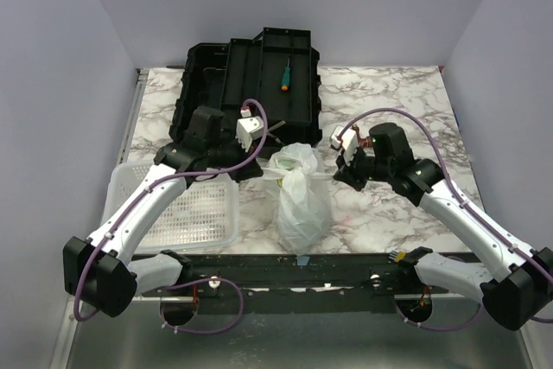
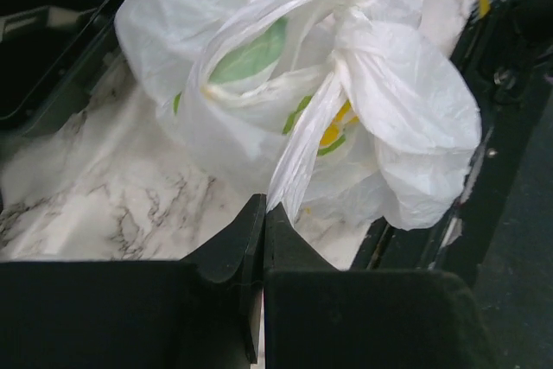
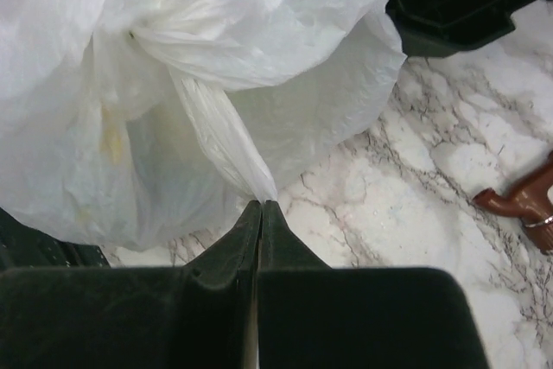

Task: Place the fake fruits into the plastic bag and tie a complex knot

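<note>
The white plastic bag (image 1: pixel 301 196) stands on the marble table between both arms, bulging, with pale green showing through its upper half. The fake fruits are hidden inside; only green and yellow patches (image 2: pixel 251 56) show through the film. The knot (image 2: pixel 346 36) of twisted handles sits at the bag's neck (image 3: pixel 151 32). My left gripper (image 2: pixel 264 206) is shut on one twisted handle strand (image 2: pixel 302 140). My right gripper (image 3: pixel 261 203) is shut on the other handle strand (image 3: pixel 220 140). In the top view the left gripper (image 1: pixel 266 170) and right gripper (image 1: pixel 339 170) flank the bag's top.
A black open tool case (image 1: pixel 251 84) lies behind the bag with a green-handled screwdriver (image 1: pixel 284 75) in it. A white perforated basket (image 1: pixel 186 205) sits at the left under my left arm. A brown object (image 3: pixel 523 200) lies on the marble at the right.
</note>
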